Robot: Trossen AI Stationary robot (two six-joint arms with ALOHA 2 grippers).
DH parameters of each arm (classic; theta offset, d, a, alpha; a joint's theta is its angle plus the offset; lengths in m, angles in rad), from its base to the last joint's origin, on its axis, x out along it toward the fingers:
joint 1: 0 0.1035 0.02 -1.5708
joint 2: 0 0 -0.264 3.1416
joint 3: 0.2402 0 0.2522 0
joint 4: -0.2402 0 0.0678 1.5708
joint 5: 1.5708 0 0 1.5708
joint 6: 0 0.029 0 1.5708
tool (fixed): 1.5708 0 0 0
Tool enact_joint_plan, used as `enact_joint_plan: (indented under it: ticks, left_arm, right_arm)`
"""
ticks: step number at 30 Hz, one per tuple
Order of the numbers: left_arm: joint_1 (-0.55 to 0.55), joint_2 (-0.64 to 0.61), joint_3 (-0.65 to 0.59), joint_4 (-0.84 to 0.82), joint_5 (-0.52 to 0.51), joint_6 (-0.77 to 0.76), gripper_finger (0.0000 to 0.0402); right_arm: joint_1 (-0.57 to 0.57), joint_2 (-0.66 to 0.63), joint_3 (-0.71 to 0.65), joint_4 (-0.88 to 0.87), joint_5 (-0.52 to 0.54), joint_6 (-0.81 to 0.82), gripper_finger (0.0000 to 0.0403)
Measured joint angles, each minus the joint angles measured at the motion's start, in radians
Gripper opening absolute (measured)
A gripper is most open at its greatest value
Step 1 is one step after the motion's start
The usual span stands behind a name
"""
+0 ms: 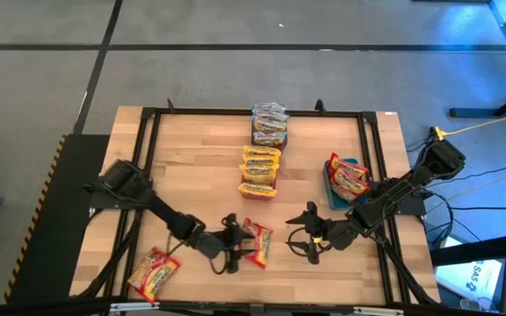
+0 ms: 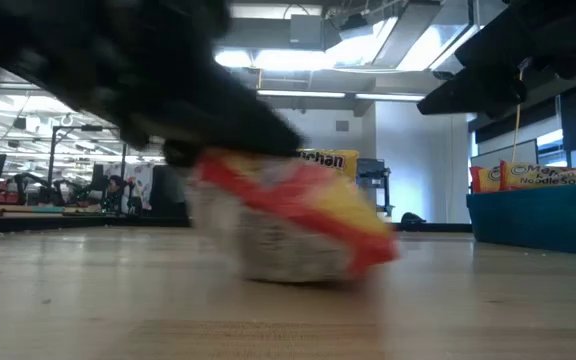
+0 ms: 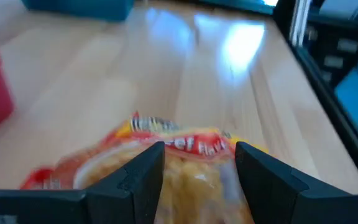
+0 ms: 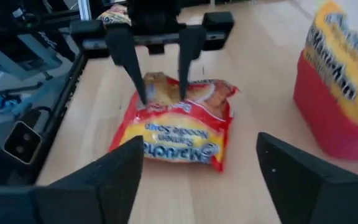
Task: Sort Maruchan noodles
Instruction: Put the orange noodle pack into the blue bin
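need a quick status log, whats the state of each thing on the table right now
left gripper: fingers closed on the red packet
red packet: pinched at one end, on the near middle of the table
right gripper: open, empty, facing the red packet
loose packet: lying flat near the table's front left corner
teal bin: holds red packets
red bin: holds yellow packets
far bin: holds bluish packets

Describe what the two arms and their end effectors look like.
Both arms are dark, almost black, built of slim jointed links. The left end effector and right end effector each end in two fingers. Seen close, the left's fingers are thin, flat, tapering blades hung from a boxy black crossbar; the right's own fingers look broad, matte and wedge-shaped. A small yellow mark shows near the base of the right's fingers.
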State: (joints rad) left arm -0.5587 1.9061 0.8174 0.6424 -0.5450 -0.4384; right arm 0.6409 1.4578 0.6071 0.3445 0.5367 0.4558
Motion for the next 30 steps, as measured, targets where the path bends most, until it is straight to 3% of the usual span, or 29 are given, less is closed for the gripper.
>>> enact_joint_plan:
  ticks: [4, 8, 12, 17, 19, 26, 30]
  left_arm:
    - [0.040, 0.061, 0.048, 0.087, 0.025, 0.074, 0.0192]
    - [0.039, 0.019, 0.080, 0.066, 0.036, 0.233, 0.0192]
    - [0.017, -0.113, 0.085, -0.153, 0.019, 0.279, 0.0192]
    - [0.002, -0.191, 0.085, -0.521, -0.007, 0.156, 0.0192]
    - [0.002, -0.183, 0.080, -0.591, -0.032, 0.104, 0.0192]
    - [0.007, -0.074, 0.080, -0.446, -0.015, 0.089, 0.0192]
    - [0.007, -0.026, 0.078, -0.410, -0.009, 0.073, 0.0192]
  right_arm:
    - [0.000, 0.000, 0.000, -0.017, -0.020, 0.118, 0.0314]
    - [0.000, 0.000, 0.000, -0.001, -0.096, 0.197, 0.0328]
    - [0.001, 0.003, 0.000, -0.005, -0.137, 0.345, 0.0323]
    - [-0.010, 0.090, 0.000, 0.026, -0.167, 0.601, 0.0316]
    - [-0.029, 0.144, 0.000, 0.037, -0.205, 0.694, 0.0315]
    - [-0.079, 0.300, 0.000, 0.256, -0.344, 0.804, 0.0315]
    - [-0.095, 0.315, 0.000, 0.282, -0.354, 0.808, 0.0315]
